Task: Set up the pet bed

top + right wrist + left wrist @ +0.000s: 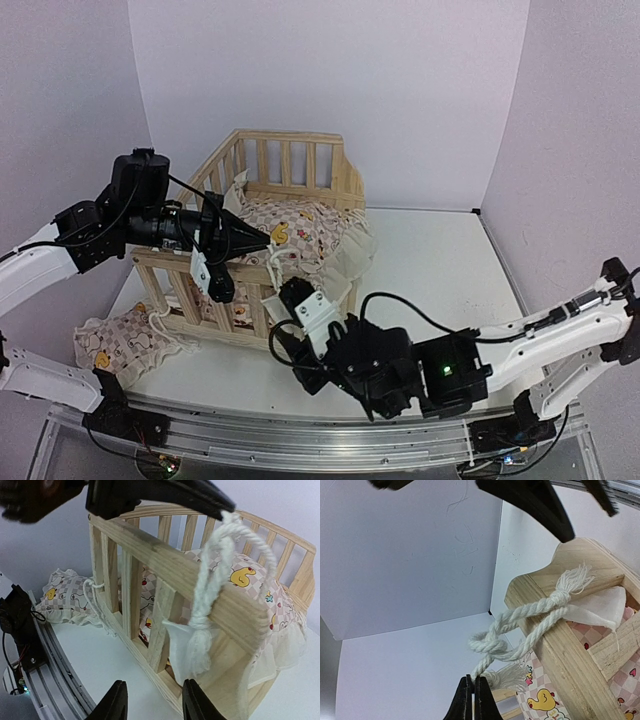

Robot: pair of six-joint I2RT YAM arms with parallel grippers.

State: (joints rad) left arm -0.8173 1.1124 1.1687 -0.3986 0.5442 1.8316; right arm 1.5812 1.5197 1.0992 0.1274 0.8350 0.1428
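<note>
The pine pet bed frame stands left of centre on the table, with the checked duck cushion inside it. One ruffled corner spills out at the front left and another hangs over the right end. My left gripper is above the front rail, shut on a white tie string that is knotted around the rail. My right gripper is open and empty, low in front of the frame, just below the frayed string end hanging over the rail.
The white table stretches to the right of the bed. Grey walls close in on the left, back and right. The arms' metal mounting rail runs along the near edge. A second string hangs at the frame's front left post.
</note>
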